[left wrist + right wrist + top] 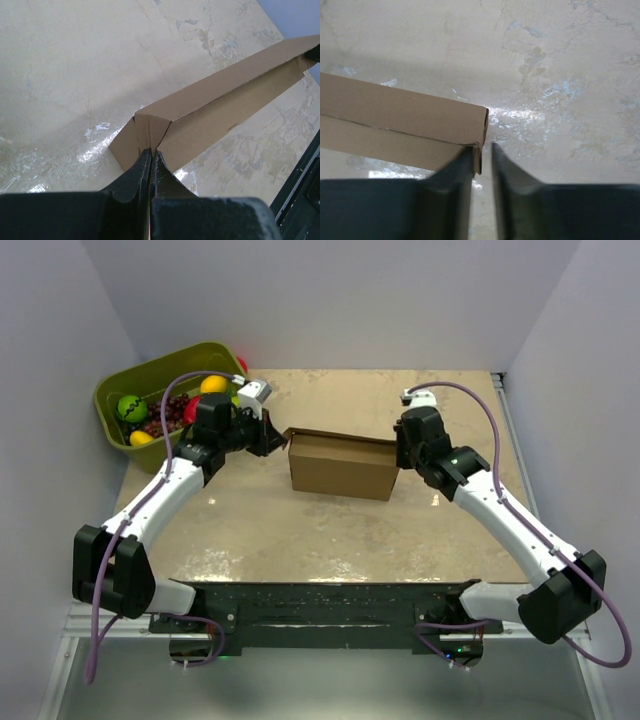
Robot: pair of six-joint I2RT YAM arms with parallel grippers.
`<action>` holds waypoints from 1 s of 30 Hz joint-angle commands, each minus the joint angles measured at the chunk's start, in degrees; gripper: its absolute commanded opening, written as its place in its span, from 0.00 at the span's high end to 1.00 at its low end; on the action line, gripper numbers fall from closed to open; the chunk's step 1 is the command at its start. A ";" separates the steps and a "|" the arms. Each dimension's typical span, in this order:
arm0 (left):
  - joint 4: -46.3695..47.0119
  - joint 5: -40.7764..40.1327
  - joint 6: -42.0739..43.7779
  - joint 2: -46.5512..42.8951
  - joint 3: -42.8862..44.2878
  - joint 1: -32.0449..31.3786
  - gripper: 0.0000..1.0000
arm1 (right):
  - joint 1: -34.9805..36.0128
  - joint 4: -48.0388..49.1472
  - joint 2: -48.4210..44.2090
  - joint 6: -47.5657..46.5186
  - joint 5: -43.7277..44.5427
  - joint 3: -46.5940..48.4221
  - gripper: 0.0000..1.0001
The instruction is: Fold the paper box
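Far left on your beige marbled tabletop (260, 530): olive-green plastic bin (108, 415) holding fruit. Your left gripper (151, 161) is pinched tight on the left end flap of the brown corrugated cardboard box (340, 468), which sits mid-table between both arms. Your right gripper (482, 152) is at the box's right end, jaws narrowly parted, one finger touching the corner.

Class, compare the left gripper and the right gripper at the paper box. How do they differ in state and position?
The left gripper is shut, pinching a corner flap at the left end of the paper box. The right gripper stands slightly open at the right end, not clamped on it. The left gripper's jaws leave no gap, while the right gripper's jaws show tabletop between them. Both are black, two-fingered and meet the box at an end corner.
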 commanded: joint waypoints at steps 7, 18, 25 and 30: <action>-2.05 0.05 4.67 -0.01 3.25 -0.21 1.00 | 5.36 -0.89 -5.98 -1.47 2.57 6.29 0.47; -3.28 -0.82 4.94 0.87 4.48 -0.21 1.00 | 15.50 12.29 0.26 0.64 -2.68 5.77 0.82; -3.99 -1.70 4.85 1.13 5.10 -0.21 1.00 | 15.59 18.80 4.65 0.20 -5.23 4.19 0.88; -4.69 -2.06 5.02 1.92 5.71 -0.21 1.00 | 15.50 21.00 5.62 0.82 -5.86 2.34 0.89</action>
